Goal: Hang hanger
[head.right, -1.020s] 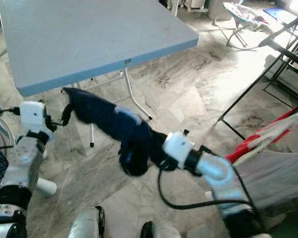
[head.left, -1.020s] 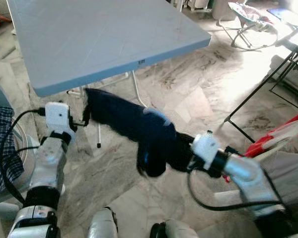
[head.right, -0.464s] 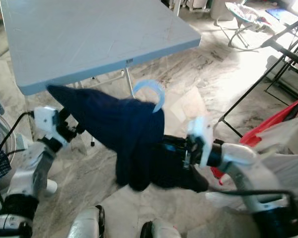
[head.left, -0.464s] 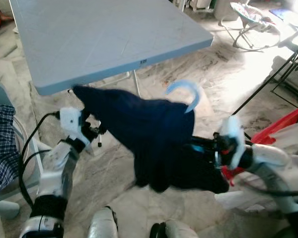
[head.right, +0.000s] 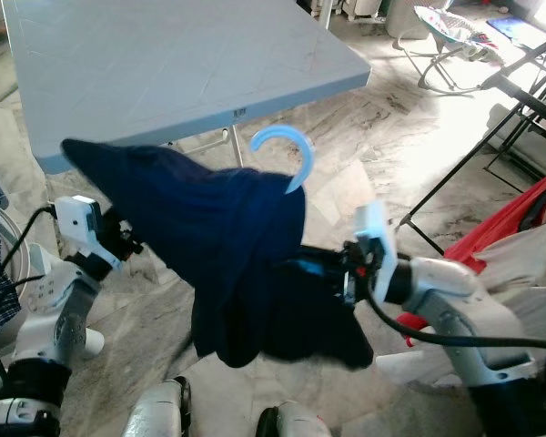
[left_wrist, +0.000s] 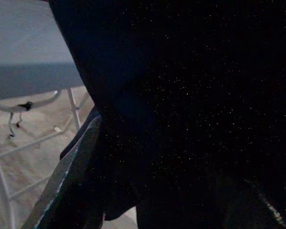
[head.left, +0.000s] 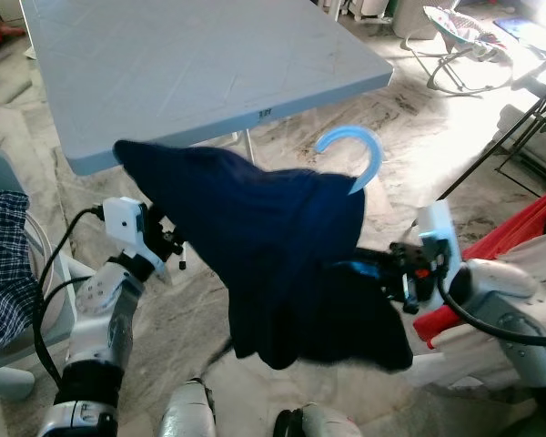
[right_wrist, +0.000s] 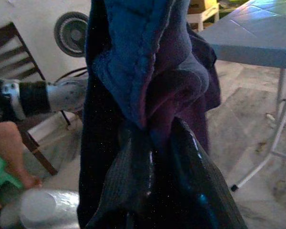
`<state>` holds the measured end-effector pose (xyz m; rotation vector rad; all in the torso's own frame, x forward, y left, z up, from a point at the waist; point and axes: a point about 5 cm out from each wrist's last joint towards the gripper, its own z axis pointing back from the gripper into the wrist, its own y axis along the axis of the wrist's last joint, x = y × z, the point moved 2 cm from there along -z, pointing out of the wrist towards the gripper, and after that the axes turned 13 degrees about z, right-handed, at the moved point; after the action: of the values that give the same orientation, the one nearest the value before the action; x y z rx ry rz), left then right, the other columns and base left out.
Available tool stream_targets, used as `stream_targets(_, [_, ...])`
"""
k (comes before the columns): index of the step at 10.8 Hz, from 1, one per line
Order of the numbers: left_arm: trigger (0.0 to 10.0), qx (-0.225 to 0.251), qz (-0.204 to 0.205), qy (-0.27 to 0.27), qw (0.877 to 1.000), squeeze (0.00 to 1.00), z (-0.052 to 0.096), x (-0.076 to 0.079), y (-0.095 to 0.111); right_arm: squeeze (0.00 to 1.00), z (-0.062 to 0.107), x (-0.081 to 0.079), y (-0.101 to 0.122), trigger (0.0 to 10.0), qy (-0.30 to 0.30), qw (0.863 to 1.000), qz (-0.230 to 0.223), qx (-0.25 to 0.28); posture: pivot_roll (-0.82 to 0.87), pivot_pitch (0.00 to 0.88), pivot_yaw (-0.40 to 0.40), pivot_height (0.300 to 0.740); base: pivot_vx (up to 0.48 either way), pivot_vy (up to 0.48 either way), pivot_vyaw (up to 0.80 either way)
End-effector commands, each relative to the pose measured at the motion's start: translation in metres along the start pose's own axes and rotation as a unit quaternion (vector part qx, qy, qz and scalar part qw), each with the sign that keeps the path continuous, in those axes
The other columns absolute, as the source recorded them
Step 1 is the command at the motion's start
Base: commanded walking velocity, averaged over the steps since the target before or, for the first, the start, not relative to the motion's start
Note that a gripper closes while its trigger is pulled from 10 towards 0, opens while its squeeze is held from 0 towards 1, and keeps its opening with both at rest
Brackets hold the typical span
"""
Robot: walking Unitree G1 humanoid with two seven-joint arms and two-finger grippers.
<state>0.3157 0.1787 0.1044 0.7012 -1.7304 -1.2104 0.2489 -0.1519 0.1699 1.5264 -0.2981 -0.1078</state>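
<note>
A dark navy garment hangs on a light blue hanger whose hook stands up above it, held over the marble floor in front of the table. My left gripper is open at the garment's left shoulder end; in the left wrist view the dark cloth lies between its fingers. My right gripper is buried in the garment's right side. In the right wrist view its fingers pinch bunched navy fabric. The hanger's body is hidden under the cloth.
A grey-blue folding table stands just ahead. A black drying rack and a red item are at the right, and a chair with plaid cloth is at the left. A person's leg is low beside me.
The garment has swung from lying across to hanging upright, and the blue hook has come up on top. Both grippers rose with it, and the right wrist turned.
</note>
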Motion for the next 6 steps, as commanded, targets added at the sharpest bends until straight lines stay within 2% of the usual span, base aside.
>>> stream_targets(1, [0.0,-0.010,-0.016,-0.018,1.000,0.00,-0.002,0.010,-0.004,0.00,-0.006,0.009,0.010,10.0,-0.032,0.997,0.064,0.005,0.01,0.126,-0.112,0.740,0.000,0.000,0.00])
stream_targets(2, [0.0,-0.042,-0.084,0.023,0.995,0.00,-0.005,0.009,-0.015,0.00,-0.023,0.023,-0.002,10.0,-0.101,0.981,0.158,-0.041,0.01,0.125,-0.115,0.740,0.000,0.000,0.00])
stream_targets(3, [10.0,-0.048,-0.094,0.028,0.994,0.00,-0.007,0.011,-0.020,0.00,-0.033,0.036,-0.005,10.0,-0.176,0.966,0.185,-0.053,0.01,0.124,-0.120,0.740,0.000,0.000,0.00])
stream_targets(4, [10.0,-0.039,-0.084,0.024,0.995,0.00,-0.008,0.015,-0.020,0.00,-0.046,0.038,-0.002,10.0,-0.216,0.963,0.158,-0.030,0.01,0.125,-0.122,0.740,0.000,0.000,0.00])
stream_targets(5, [10.0,-0.034,-0.084,0.014,0.996,0.00,-0.011,0.020,-0.018,0.00,-0.059,0.034,-0.003,10.0,-0.227,0.960,0.160,-0.021,0.01,0.125,-0.121,0.740,0.000,0.000,0.00])
stream_targets(6, [10.0,-0.026,-0.085,-0.001,0.996,0.00,-0.015,0.027,-0.015,0.00,-0.072,0.035,-0.011,10.0,-0.239,0.950,0.196,-0.034,0.01,0.124,-0.119,0.740,0.000,0.000,0.00])
